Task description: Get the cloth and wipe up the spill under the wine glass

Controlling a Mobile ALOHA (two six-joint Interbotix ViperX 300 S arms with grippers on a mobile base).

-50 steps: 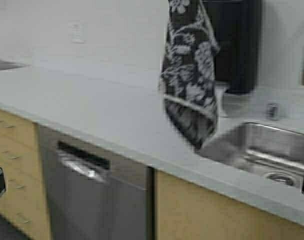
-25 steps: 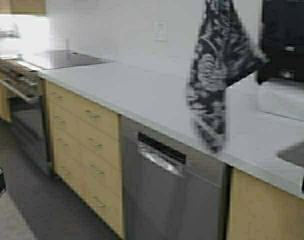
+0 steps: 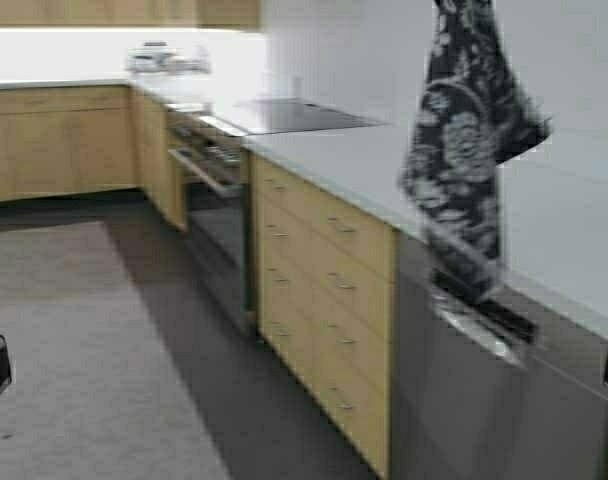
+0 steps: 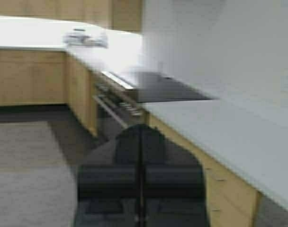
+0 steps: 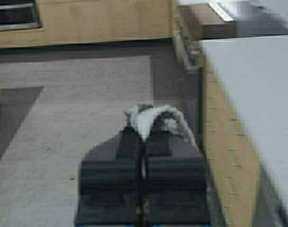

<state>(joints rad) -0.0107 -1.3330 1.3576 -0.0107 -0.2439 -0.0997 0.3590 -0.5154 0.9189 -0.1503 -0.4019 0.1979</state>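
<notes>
We carry the dark floral-patterned cloth (image 3: 462, 160) pinched in our right gripper (image 5: 143, 137), dangling in front of the pale countertop (image 3: 384, 165); left gripper (image 4: 140, 142) closed, empty. Swinging could loosen it.

The cloth (image 3: 464, 150), dark grey-black with a white floral pattern, hangs limp and vertical below the right hand (image 5: 143, 135), which is closed on it, a pale bunched fold (image 5: 156, 119) poking out past the fingertips.
</notes>
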